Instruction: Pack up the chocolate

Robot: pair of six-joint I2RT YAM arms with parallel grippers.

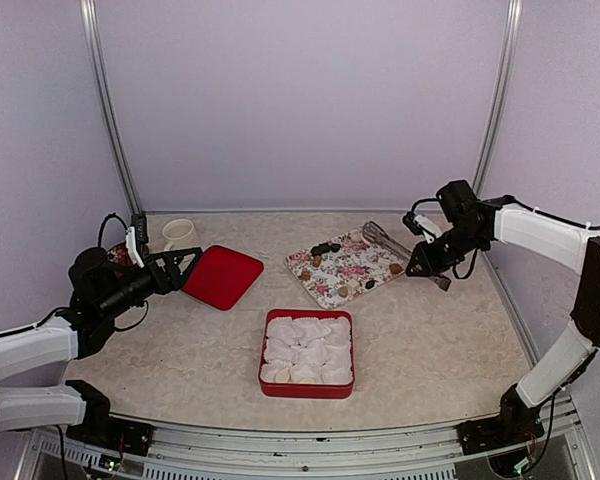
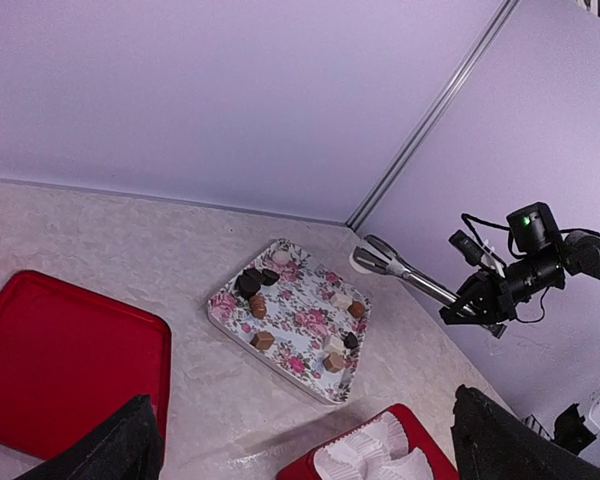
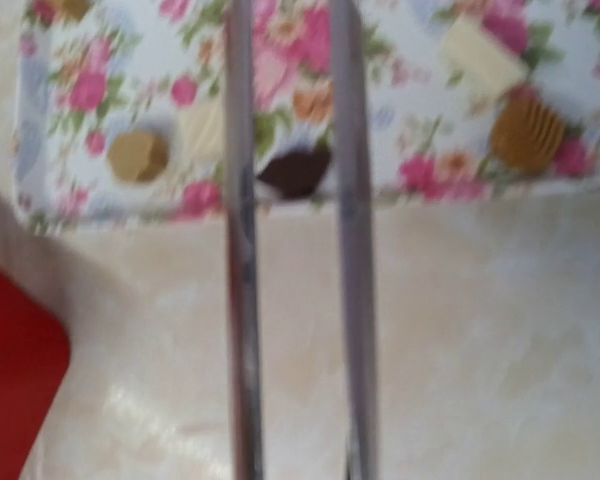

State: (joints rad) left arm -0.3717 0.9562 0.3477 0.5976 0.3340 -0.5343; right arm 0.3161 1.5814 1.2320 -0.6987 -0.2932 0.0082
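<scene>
The chocolate [image 1: 327, 247], several small dark, tan and pale pieces, lies on a floral tray [image 1: 352, 272] at the middle back. It also shows in the left wrist view [image 2: 248, 284]. My right gripper [image 1: 427, 262] is shut on metal tongs [image 1: 388, 238] that reach over the tray's far right corner. In the right wrist view the two tong arms [image 3: 242, 250] are apart and straddle a dark chocolate [image 3: 295, 172] at the tray's edge. My left gripper [image 1: 185, 268] is open and empty, just left of the red lid [image 1: 223, 276].
A red box [image 1: 263, 355] filled with white crinkled paper cups stands at the front middle; its corner shows in the right wrist view [image 3: 10, 370]. A cream mug [image 1: 178, 233] stands at the back left. The booth walls close in on three sides.
</scene>
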